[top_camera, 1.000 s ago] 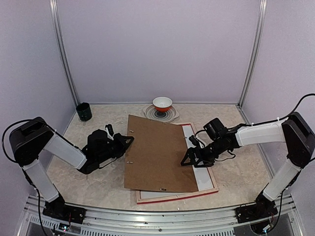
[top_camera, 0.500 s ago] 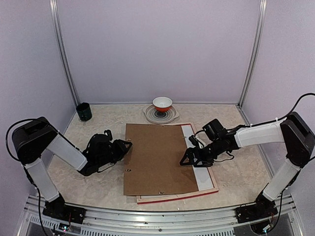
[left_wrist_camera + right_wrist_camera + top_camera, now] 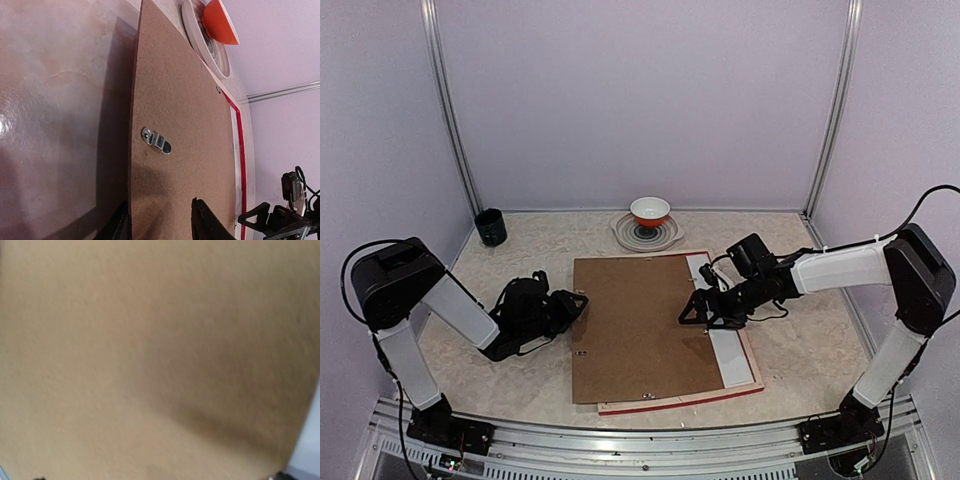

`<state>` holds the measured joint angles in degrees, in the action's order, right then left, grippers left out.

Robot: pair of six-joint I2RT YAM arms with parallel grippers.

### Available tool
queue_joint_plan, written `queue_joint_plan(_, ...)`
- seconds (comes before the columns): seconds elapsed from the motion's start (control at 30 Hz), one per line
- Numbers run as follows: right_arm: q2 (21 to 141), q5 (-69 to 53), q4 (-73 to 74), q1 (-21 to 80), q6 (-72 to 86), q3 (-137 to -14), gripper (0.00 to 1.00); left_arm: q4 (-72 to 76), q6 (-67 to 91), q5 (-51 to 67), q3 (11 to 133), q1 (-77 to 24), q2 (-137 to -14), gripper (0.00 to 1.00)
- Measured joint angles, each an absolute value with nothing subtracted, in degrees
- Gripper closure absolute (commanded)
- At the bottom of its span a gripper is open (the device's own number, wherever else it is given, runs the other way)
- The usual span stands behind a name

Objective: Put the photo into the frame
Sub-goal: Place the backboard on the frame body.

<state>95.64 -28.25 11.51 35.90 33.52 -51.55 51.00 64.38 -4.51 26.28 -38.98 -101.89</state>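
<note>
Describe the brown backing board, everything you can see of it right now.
The backing board is a thin brown rectangle, seemingly matte fibreboard, lying flat and slightly skewed on the frame, leaving a white strip uncovered along its right side. Small metal turn clips sit near its edges. The left gripper stands open at its left edge; the right gripper, open, hangs over its right edge. Whether either touches it is unclear.

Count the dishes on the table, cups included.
3: a dark cup in the back left corner, a plate at the back centre, and a red bowl sitting on that plate. The board could hide more.
</note>
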Motion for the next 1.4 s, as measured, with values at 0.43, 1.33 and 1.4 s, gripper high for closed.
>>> queue_joint_plan(0.43, 97.19, -28.32, 10.85, 36.12, 33.76, -52.66, 0.01, 53.49, 65.06, -3.03, 25.26, -38.98, -103.15, 0.47)
queue_joint_plan(1.33, 93.69, -26.52, 11.64, 36.29, 34.20, -48.77, 0.01, 53.36, 64.40, -2.17, 25.15, -38.28, -101.78, 0.36)
queue_joint_plan(1.4, 94.50, -26.68, 11.40, 36.32, 34.17, -49.15, 0.01, 53.36, 64.40, -2.11, 25.15, -38.28, -101.78, 0.36)
